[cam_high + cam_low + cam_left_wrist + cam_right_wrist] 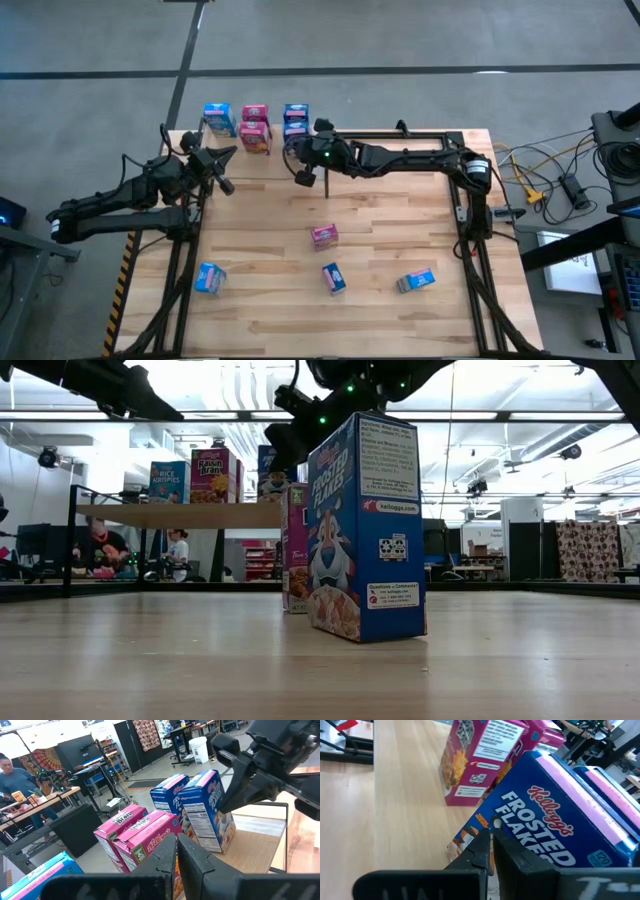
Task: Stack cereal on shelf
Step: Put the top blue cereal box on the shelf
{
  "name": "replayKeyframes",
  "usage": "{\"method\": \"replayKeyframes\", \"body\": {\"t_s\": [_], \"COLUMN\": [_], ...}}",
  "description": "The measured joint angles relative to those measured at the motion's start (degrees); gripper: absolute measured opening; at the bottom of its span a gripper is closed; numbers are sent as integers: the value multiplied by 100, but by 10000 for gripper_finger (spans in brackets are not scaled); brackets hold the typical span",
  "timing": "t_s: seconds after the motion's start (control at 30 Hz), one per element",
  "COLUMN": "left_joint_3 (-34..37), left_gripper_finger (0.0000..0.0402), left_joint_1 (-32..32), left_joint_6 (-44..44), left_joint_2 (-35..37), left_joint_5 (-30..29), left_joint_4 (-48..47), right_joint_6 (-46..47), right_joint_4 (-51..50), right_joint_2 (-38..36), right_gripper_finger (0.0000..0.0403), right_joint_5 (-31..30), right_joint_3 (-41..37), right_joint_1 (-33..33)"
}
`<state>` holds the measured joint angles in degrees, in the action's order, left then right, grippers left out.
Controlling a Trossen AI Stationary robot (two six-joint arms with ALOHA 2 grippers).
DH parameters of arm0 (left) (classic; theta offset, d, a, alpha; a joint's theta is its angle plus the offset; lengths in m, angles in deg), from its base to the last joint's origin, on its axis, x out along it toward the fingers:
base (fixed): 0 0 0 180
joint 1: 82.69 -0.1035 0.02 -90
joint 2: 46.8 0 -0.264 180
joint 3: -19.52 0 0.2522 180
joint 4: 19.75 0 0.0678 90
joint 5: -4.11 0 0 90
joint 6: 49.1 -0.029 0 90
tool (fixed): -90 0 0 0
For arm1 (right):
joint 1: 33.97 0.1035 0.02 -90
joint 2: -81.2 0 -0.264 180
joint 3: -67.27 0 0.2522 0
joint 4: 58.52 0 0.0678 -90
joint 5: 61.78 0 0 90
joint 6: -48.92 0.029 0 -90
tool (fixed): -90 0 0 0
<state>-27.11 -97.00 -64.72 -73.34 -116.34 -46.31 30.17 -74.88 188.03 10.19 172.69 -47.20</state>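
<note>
Standing upright, blue and pink cereal boxes point(254, 126) line the shelf point(240, 160).

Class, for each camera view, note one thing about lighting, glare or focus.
High view: even light, soft shadows on the pale plank tabletop. Low view: bright ceiling strip lights glare; the blue Frosted Flakes box stays sharp. Left wrist view: near claw blurred. Right wrist view: box lettering readable, claw soft.

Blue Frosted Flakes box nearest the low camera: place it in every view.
High view: the blue Frosted Flakes box, lower centre.
Low view: centre, filling the foreground.
Left wrist view: not in it.
Right wrist view: not in it.
Shared landmark: pink cardboard cereal box just behind it.
</note>
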Motion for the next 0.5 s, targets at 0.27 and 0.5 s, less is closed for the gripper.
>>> {"method": "replayKeyframes", "body": {"t_s": [0.27, 0.5], "left_joint_3": [0, 0], "left_gripper_finger": [0, 0], "left_joint_1": [1, 0], "left_joint_6": [-22, -22], "left_joint_2": [0, 2], "left_joint_5": [1, 2], "left_joint_4": [0, 0], "right_joint_6": [-14, 13], "right_joint_4": [65, 123], "right_joint_2": [0, 0], "right_gripper_finger": [13, 13], "right_joint_5": [2, 2], "right_joint_3": [0, 6], "right_joint_1": [7, 7]}}
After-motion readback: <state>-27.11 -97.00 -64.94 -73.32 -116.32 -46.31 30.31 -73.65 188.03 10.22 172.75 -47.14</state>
